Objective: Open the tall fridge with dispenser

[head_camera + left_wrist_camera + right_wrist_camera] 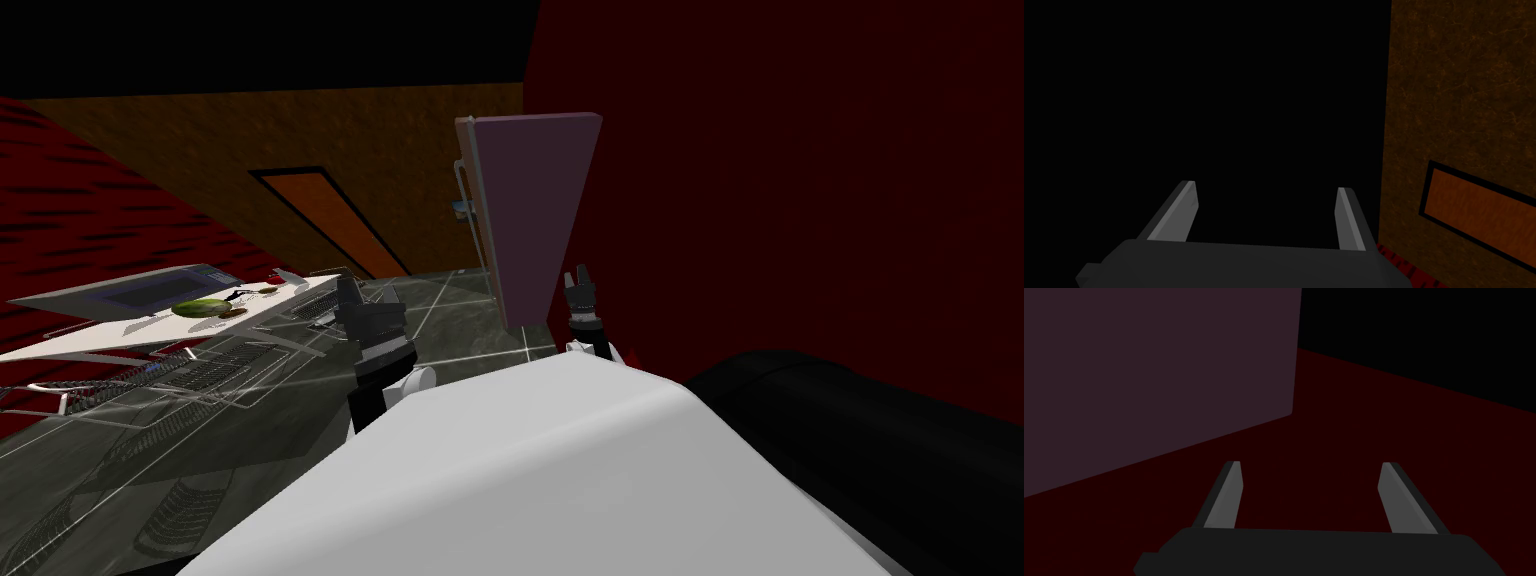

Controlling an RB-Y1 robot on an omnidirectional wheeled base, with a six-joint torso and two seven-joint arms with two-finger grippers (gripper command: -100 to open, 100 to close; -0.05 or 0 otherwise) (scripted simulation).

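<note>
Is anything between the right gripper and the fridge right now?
Nothing visible. The right gripper, fingers open, faces the plain side of the fridge, beside the dark red wall. The pale handle sits round the corner on the front edge, so that corner lies between gripper and handle.

A dark red wall (800, 150) is meeting a mottled brown wall (200, 140) (orange black-framed panel (345, 225) in it) over a dark tiled floor (455, 320).

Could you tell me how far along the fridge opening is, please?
Nothing looks done yet: the fridge door seems shut, its handle untouched. In hand: the right gripper hangs open beside the fridge's side, the left gripper open too. To do: reach the handle, grasp, pull.
</note>
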